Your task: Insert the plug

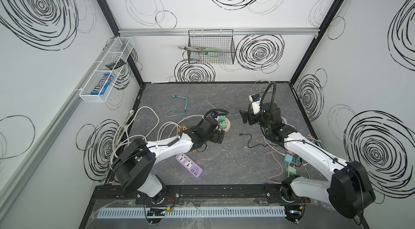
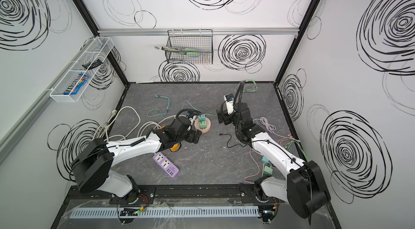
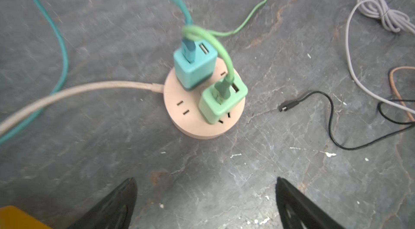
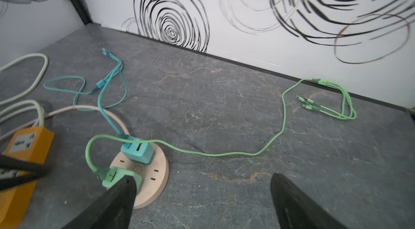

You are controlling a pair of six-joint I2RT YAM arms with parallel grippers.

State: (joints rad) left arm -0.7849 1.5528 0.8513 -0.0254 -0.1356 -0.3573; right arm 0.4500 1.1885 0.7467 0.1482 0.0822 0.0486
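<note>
While both arms hang over the grey table (image 1: 224, 160), neither has anything in its grasp.

Left gripper (image 3: 205, 180): jaws spread wide, both fingers (image 3: 121, 201) at the lower edge of the left wrist view, only bare table between them. It touches nothing. In both top views it sits just left of centre, close beside the round socket hub (image 3: 179, 113).

Right gripper (image 4: 203, 177): also wide open and empty. In the right wrist view one finger (image 4: 116, 196) overlaps the green charger plug (image 3: 221, 102) (contact cannot be told from that angle). In a top view the gripper stands right of the hub with a gap of table between.

Task items: the green charger plug stands on the hub's face, lower right of the left wrist view's centre. The teal charger plug (image 3: 193, 68) stands just beside it on the same hub. Each has a cable running out of its top.

Nearby: an orange power strip (image 4: 24, 147) at the left edge of the right wrist view, and a loose black cable (image 3: 330, 115) right of the hub.
</note>
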